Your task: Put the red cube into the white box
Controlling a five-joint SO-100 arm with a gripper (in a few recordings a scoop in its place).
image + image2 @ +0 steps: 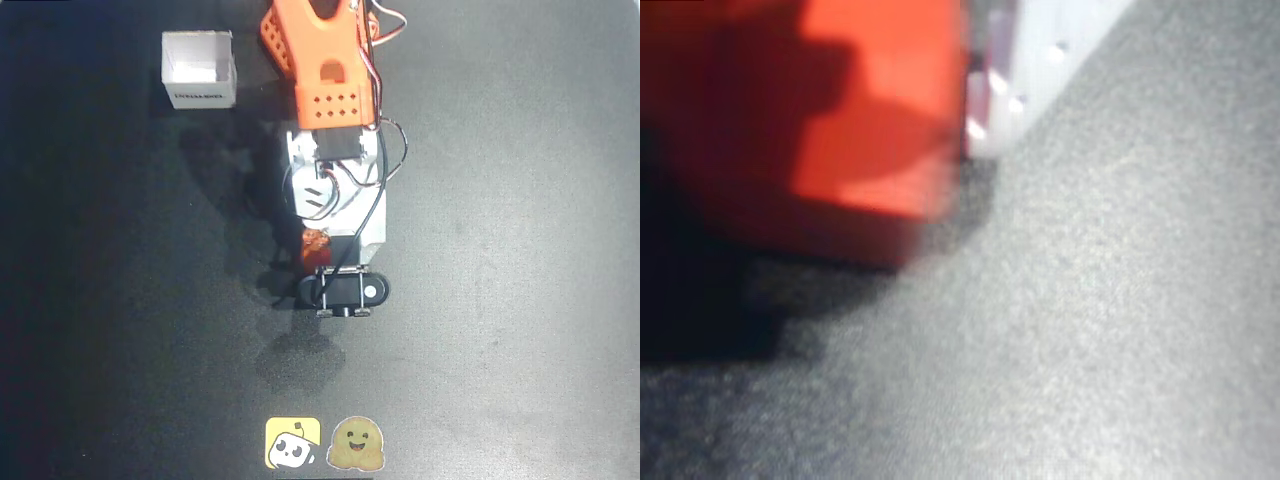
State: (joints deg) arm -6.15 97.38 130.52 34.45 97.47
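Observation:
The red cube (840,130) looms large at the upper left of the wrist view, blurred, its right side pressed against a white finger (1015,70). Its left side is lost in dark shadow, and a shadow lies on the mat beneath it. From overhead, a sliver of the red cube (315,243) peeks out under the arm near the middle of the mat, where my gripper (320,255) is closing on it. The white box (199,68) stands open-topped at the upper left, well away from the gripper, with dark print on its near wall.
The orange and white arm (330,90) reaches down from the top centre. Two stickers, a yellow one (292,443) and a tan smiling one (358,444), lie at the bottom edge. A dark mat (520,250) covers the table.

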